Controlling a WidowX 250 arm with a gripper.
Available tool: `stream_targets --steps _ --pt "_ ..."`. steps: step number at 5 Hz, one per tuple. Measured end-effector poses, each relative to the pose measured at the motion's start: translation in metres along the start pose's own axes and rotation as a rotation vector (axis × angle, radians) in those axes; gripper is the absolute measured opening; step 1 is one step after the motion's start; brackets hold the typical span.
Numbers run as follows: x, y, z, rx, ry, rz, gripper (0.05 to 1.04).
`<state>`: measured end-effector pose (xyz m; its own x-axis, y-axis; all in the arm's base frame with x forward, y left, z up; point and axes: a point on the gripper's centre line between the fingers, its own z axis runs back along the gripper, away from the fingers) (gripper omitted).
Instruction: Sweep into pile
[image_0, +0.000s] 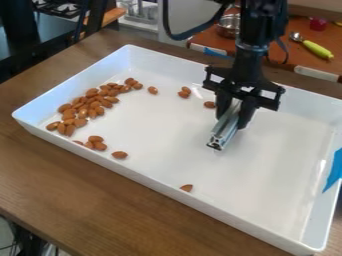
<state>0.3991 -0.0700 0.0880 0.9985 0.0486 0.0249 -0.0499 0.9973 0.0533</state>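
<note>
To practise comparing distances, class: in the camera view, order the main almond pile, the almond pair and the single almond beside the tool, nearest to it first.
1. Single almond, just picture-left of the tool
2. Almond pair, farther left
3. Main almond pile, leftmost

Below me: brown wooden table, visible grain. Directly on it, I log one white rectangular tray, raised walls, blue patch on one.
</note>
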Motion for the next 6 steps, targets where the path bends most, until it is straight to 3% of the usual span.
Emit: stream_targets --steps 3,6 --pt "0.016 0.038 -0.01 0.018 -0.041 0.07 0.381" --pt "0.017 0.079 -0.016 -0.003 -0.025 0.124 0.381"
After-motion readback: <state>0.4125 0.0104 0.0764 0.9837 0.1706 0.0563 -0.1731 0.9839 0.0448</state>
